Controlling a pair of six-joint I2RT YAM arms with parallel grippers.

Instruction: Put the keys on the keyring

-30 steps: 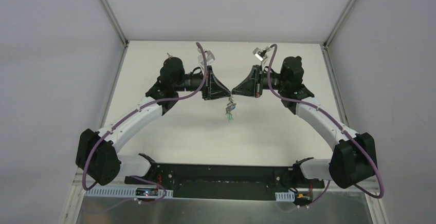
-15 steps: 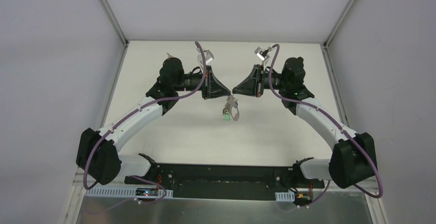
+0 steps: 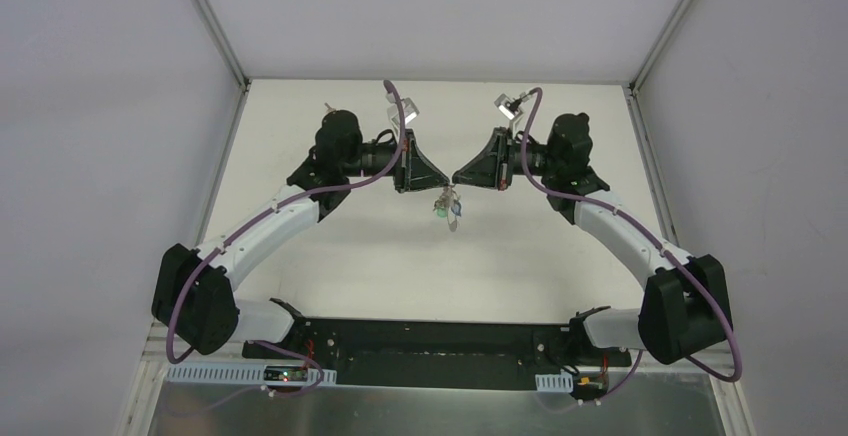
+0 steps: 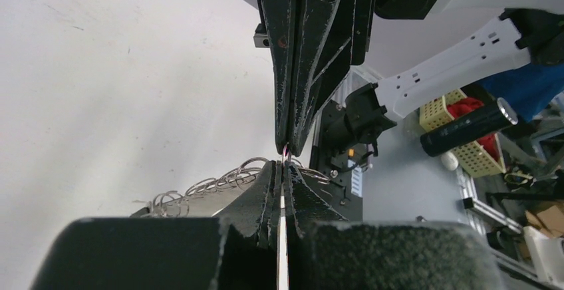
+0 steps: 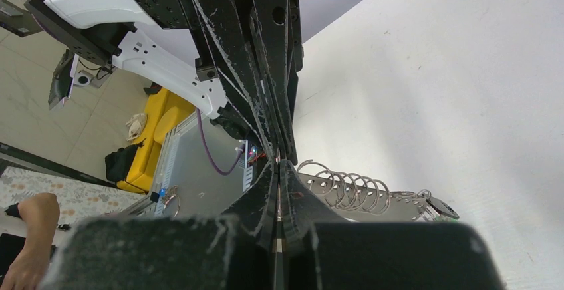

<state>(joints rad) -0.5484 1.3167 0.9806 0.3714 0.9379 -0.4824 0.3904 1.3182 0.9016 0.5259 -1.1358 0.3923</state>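
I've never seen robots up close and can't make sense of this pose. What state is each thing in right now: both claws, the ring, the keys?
left gripper: shut, tip to tip with the other one.
right gripper: shut, meeting the left one's tips.
keyring: hanging in the air just under the meeting tips; which gripper pinches it is unclear.
keys: dangling with the keyring, one green-headed.

keyring [image 3: 456,209]: pale silver loop, dangling upright, scene centre | keys [image 3: 441,213]: tiny cluster, one green head, hanging just left of it
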